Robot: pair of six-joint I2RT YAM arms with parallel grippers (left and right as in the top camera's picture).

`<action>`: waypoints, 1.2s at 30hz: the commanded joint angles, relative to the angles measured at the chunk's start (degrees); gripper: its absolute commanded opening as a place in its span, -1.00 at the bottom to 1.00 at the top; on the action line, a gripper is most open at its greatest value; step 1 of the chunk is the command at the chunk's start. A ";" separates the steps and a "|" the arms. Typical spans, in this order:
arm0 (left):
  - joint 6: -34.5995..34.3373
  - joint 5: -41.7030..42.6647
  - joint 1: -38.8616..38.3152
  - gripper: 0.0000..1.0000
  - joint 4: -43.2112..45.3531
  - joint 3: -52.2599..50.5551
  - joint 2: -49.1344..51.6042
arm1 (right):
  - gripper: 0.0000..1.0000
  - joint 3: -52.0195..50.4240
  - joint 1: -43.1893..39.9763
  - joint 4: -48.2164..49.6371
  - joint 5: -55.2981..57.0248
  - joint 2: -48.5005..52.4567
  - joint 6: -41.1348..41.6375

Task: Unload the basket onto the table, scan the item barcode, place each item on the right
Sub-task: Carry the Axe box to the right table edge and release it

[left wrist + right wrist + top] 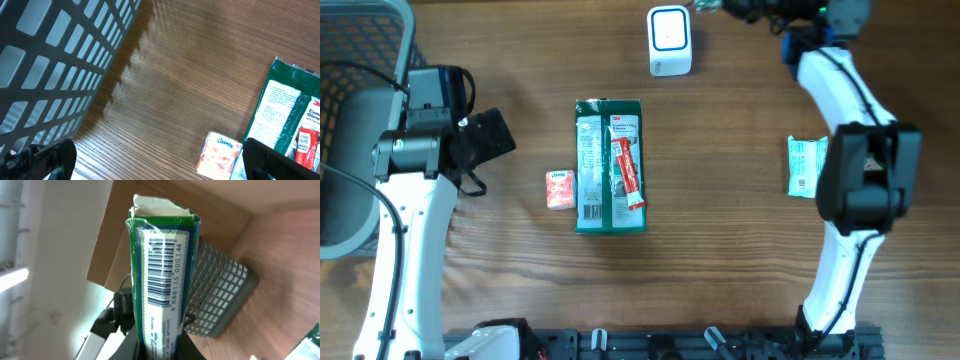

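A green and white box (161, 260) stands upright between the fingers of my right gripper (161, 349), which is shut on its lower end; its barcode (162, 270) faces the wrist camera. In the overhead view the right gripper (715, 7) is at the table's far edge, just right of the white scanner (670, 41), and is partly cut off by the frame. My left gripper (160, 165) hangs open over bare wood at the left, with nothing between its fingers. A Kleenex pack (220, 155) lies just inside its right finger (280, 160).
A green glove pack (610, 165) with a red tube on it lies mid-table, and the small Kleenex pack (560, 188) lies at its left. A green and white packet (805, 166) lies by the right arm. A grey mesh basket (350, 120) fills the far left.
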 commanded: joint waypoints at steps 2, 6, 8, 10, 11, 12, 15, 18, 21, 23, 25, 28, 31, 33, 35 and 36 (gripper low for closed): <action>-0.50 -0.92 0.26 1.00 0.15 0.85 -0.70 | -0.89 -1.18 -3.45 6.29 -2.91 -8.63 5.77; -0.50 -0.90 0.26 1.00 0.15 0.85 -0.70 | -0.89 -2.71 -5.14 5.46 -5.27 -16.00 5.77; -0.50 -0.90 0.26 1.00 0.15 0.85 -0.70 | -0.89 -3.52 -5.49 5.29 -7.02 -20.00 5.79; -0.48 -0.90 0.26 1.00 0.15 0.85 -0.70 | -0.89 -5.09 -5.64 5.07 -8.66 -24.06 5.77; -0.48 -0.90 0.26 1.00 0.15 0.85 -0.70 | -0.89 -6.38 -5.64 5.18 -9.27 -26.29 5.79; -0.48 -0.90 0.26 1.00 0.15 0.85 -0.70 | -0.89 -7.91 -5.64 5.44 -9.57 -28.52 5.79; -0.50 -0.90 0.26 1.00 0.15 0.85 -0.70 | -0.89 -14.51 -5.62 6.03 -9.62 -35.34 5.77; -0.48 -0.92 0.26 1.00 0.15 0.85 -0.70 | -0.90 -26.23 -5.81 7.74 -6.82 -42.84 5.05; -0.48 -0.90 0.26 1.00 0.15 0.85 -0.70 | -0.90 -34.01 -7.23 2.97 1.14 -45.75 -2.01; -0.48 -0.90 0.26 1.00 0.15 0.85 -0.70 | -0.89 -37.11 -8.92 -9.62 8.41 -46.07 -13.57; -0.48 -0.90 0.26 1.00 0.15 0.85 -0.70 | -0.89 -37.46 -10.03 -31.54 16.83 -45.86 -30.12; -0.48 -0.90 0.26 1.00 0.15 0.85 -0.70 | -0.88 -37.07 -10.34 -59.69 29.86 -45.55 -54.60; -0.48 -0.90 0.26 1.00 0.15 0.85 -0.70 | -0.87 -37.07 -9.75 -74.18 33.70 -45.35 -74.49; -0.48 -0.92 0.26 1.00 0.15 0.85 -0.70 | -0.90 -37.07 -9.57 -86.97 36.94 -45.37 -88.00; -0.48 -0.92 0.26 1.00 0.15 0.85 -0.70 | -0.90 -37.07 -9.57 -95.93 40.85 -45.37 -96.26; -0.48 -0.90 0.26 1.00 0.15 0.85 -0.70 | -0.90 -37.07 -9.46 -102.88 45.03 -45.37 -102.27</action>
